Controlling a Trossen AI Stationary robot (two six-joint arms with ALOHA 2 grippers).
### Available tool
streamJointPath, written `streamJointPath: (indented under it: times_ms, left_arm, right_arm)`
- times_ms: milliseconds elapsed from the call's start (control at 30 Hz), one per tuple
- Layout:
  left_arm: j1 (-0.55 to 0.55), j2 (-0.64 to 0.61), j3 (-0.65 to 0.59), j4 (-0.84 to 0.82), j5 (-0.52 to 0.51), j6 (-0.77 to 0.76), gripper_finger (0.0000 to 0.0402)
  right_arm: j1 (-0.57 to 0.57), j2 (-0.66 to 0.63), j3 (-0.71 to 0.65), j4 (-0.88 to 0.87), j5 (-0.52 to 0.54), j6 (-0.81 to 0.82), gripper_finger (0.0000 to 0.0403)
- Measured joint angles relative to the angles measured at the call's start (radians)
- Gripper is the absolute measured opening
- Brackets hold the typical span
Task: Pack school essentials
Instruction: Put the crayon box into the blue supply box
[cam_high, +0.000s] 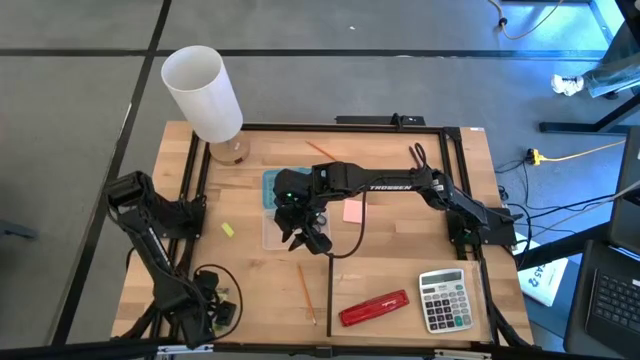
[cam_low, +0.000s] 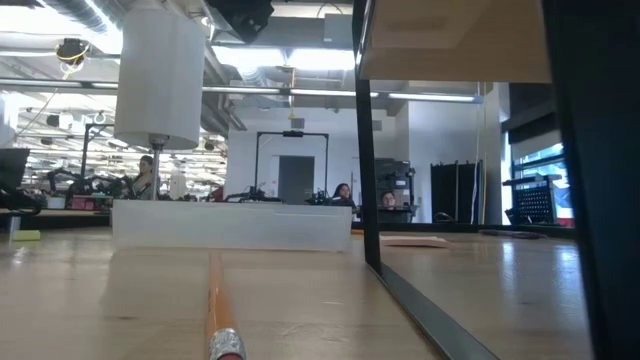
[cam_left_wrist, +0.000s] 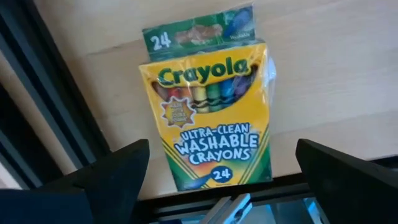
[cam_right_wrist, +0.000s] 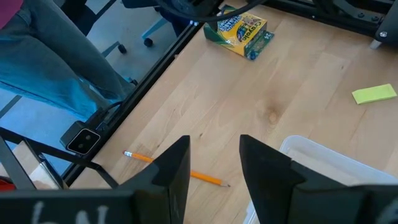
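1. Lower left, high view: left gripper (cam_left_wrist: 221, 155) released, fingers spread wide either side of yellow-green crayon box (cam_left_wrist: 208, 118), not touching; box flat on table by the dark frame rail.
2. Readable on box: "Crayola", "ULTRA-CLEAN WASHABLE CRAYONS", "24".
3. Centre: clear bin (cam_high: 270, 228) under right gripper (cam_high: 305, 235); fingers slightly parted, nothing between; bin contents mostly hidden.
4. Bare wood around orange pencil (cam_high: 306, 293), lower centre.
5. Right of bin: pink sticky-note pad (cam_high: 353, 211).
6. Lower right: red stapler (cam_high: 374, 308), grey calculator (cam_high: 443, 299).
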Motion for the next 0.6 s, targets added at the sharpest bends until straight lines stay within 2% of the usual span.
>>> streamJointPath:
  times_ms: [600]
  left_arm:
    - [0.004,0.076,0.0,0.015,0.035,-0.008,0.0398]
  right_arm:
    - [0.0,0.0,0.0,0.003,0.0,0.0,0.0141]
